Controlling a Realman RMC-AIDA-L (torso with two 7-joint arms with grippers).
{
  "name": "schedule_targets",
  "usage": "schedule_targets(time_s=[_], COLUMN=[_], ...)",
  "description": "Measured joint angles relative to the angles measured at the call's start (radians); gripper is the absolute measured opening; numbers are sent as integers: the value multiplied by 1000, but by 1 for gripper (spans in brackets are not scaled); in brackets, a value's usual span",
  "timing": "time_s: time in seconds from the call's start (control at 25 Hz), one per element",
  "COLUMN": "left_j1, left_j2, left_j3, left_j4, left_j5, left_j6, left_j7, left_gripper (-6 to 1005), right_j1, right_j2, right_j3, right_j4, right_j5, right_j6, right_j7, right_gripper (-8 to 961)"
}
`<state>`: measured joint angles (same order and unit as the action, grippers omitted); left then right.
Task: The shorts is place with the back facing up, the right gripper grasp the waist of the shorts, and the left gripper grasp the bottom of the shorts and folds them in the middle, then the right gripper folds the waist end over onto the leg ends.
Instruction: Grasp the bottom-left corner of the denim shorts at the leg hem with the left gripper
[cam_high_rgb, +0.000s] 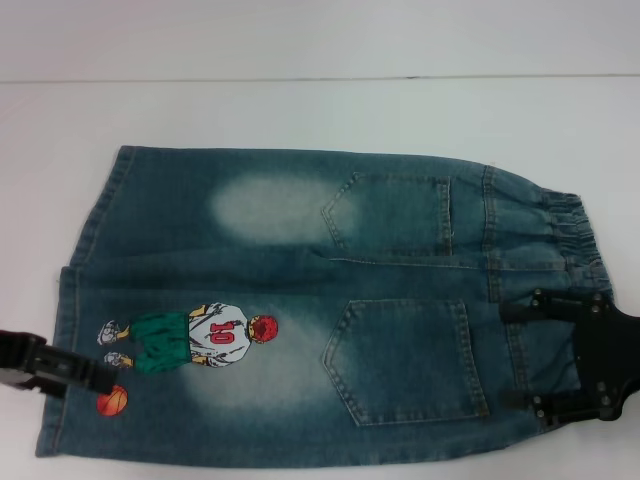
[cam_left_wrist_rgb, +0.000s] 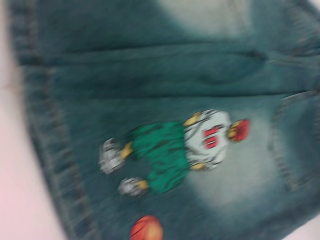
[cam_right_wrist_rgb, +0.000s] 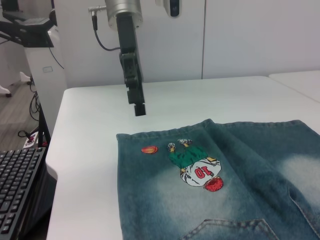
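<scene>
The shorts (cam_high_rgb: 300, 300) lie flat on the white table (cam_high_rgb: 300, 110), back up, with both patch pockets (cam_high_rgb: 405, 360) showing. The ruffled waist (cam_high_rgb: 565, 235) is at the right and the bottom of the shorts (cam_high_rgb: 70, 310) at the left. My right gripper (cam_high_rgb: 520, 355) is open, its two black fingers straddling the waistband's near part. My left gripper (cam_high_rgb: 100, 378) hovers over the near leg hem beside the basketball print, and the right wrist view shows the left gripper (cam_right_wrist_rgb: 139, 109) hanging a little above the table by the hem (cam_right_wrist_rgb: 165, 131). The left wrist view shows the cartoon player (cam_left_wrist_rgb: 185, 150) close up.
A black keyboard (cam_right_wrist_rgb: 20, 185) sits lower, beyond the near table edge. Dark equipment on a stand (cam_right_wrist_rgb: 30, 30) is behind it. A second white table (cam_right_wrist_rgb: 300, 82) is farther off. Bare tabletop (cam_right_wrist_rgb: 90, 150) surrounds the shorts.
</scene>
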<state>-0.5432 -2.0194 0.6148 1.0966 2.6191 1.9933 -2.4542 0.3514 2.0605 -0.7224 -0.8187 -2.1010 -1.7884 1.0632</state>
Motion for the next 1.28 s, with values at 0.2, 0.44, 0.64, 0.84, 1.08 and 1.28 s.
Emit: schedule_targets(time_s=[0.2,0.44,0.64,0.84,1.08,1.28], left_j1=[-37,-50,-35,-41,-60,-72], left_j2=[8,3,5,8,5,3], left_j3=[1,11,80,101,106,126], left_j4=[-2,-19,-38,-79,-126,-166], left_j5=[123,226,236,237,238,238], left_j6=[-2,-37,-72,-95,-132,-154], left_j7=[-50,-85,-139,-147,-153,-155], left_gripper=[887,886,886,886,887,888], right_j1=[9,16,21,27,31,32], right_j2=[0,8,10,11,12,13], right_j3=[-2,-8,-9,-9,-9,-5], right_j4=[-3,-12,-13,-13,-13,-13], right_j5=[-1,-2,-2,-2,-2,-2], right_j6=[2,2,1,0,0,0], right_j7=[6,10,10,13,15,20], right_gripper=[904,902,900,898,896,895])
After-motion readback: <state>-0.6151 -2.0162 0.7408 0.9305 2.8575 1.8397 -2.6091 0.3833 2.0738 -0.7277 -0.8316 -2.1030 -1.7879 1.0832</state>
